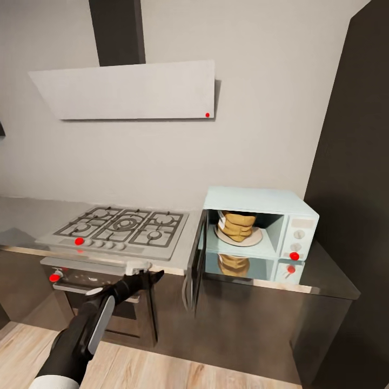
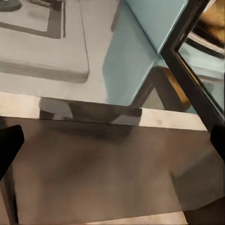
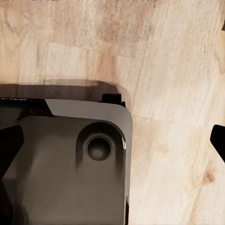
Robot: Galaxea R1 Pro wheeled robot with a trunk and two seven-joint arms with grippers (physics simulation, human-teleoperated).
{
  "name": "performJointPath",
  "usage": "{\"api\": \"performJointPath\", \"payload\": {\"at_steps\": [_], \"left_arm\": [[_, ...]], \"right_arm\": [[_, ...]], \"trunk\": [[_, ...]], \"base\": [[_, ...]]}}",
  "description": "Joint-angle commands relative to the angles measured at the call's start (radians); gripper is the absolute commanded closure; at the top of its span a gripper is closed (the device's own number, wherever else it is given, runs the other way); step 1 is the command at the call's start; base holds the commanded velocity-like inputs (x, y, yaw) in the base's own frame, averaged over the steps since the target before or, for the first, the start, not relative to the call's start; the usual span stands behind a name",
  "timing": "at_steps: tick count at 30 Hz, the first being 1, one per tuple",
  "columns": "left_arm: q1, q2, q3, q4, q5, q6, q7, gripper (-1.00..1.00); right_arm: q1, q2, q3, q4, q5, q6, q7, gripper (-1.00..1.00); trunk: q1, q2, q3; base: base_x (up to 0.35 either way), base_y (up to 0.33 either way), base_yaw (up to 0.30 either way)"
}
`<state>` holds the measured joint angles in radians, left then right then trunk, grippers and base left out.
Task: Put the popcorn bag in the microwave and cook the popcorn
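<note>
1. No text, brand name or number can be read anywhere in these views.
2. The popcorn bag (image 1: 237, 226), inside the open microwave (image 1: 259, 229) at the right end of the worktop (image 1: 324, 275), carries a small white label on its side; any printing on it is too small to read.
3. The microwave's side panel shows a pale blank display window and round knobs, with no legible markings, above a red light.
4. The hob's (image 1: 121, 229) front knobs bear no readable numerals or symbols.
</note>
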<state>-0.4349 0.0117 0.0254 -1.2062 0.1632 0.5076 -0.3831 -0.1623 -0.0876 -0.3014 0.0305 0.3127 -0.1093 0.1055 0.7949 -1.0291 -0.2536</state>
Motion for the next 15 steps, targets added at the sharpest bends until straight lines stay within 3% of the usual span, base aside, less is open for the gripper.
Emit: {"api": "performJointPath", "payload": {"at_steps": [1,3,5,7,11,15], "left_arm": [[-0.001,0.0,-0.008,-0.002,0.007,0.007,-0.003,-1.0],[-0.001,-0.001,-0.07,-0.003,0.004,0.006,-0.003,-1.0],[-0.001,-0.001,-0.178,-0.004,0.001,0.001,0.005,-1.0],[-0.001,-0.002,-0.238,-0.005,0.0,-0.005,0.008,-1.0],[-0.001,-0.005,-0.266,-0.004,-0.001,-0.007,0.011,-1.0],[-0.001,-0.036,-0.271,0.003,-0.002,-0.008,0.011,-1.0]], "right_arm": [[-0.001,0.0,-0.008,0.003,0.007,-0.007,0.002,-1.0],[-0.001,0.0,-0.008,0.003,0.006,-0.01,0.002,-1.0],[-0.001,0.002,-0.009,0.003,0.002,-0.013,0.0,-1.0],[-0.002,0.003,-0.01,0.003,-0.001,-0.014,-0.003,-1.0],[-0.001,0.004,-0.013,0.003,-0.003,-0.015,-0.005,-1.0],[-0.001,0.004,-0.013,0.003,-0.003,-0.015,-0.006,-1.0]], "trunk": [[0.0,-0.001,-0.001],[0.0,-0.001,-0.001],[0.0,-0.001,-0.001],[0.0,-0.001,-0.001],[0.0,-0.001,0.001],[0.0,-0.001,0.003]], "base": [[0.0,0.0,0.0],[0.0,0.0,0.0],[0.0,0.0,0.0],[0.0,0.0,-0.062],[0.0,0.0,-0.196],[0.0,0.0,-0.232]]}}
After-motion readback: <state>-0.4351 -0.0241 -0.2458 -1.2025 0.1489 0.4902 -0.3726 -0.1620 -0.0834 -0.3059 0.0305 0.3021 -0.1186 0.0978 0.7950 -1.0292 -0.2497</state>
